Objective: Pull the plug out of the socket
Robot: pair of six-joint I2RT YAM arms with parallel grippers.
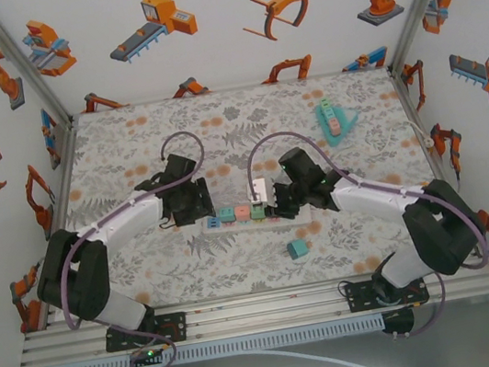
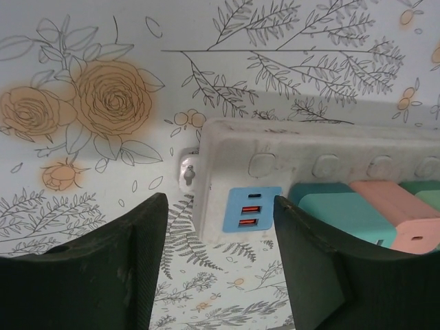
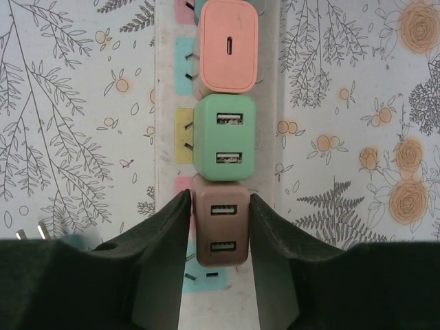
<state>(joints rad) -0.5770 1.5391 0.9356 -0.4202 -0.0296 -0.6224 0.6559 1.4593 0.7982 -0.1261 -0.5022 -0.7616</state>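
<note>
A: Where's the plug?
B: The brown boxy plastic plug sits in the white plastic power strip; my right gripper is closing on it. My left gripper stands apart around the strip's end.

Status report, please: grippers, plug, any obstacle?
Right gripper closing on brown charger, plugged into power strip. Left gripper at strip's USB end, grip unclear. Green charger crowds it.

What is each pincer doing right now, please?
Left pincer: open, fingers astride the end of the power strip, not clamped.
Right pincer: closing on the brown plug.
</note>
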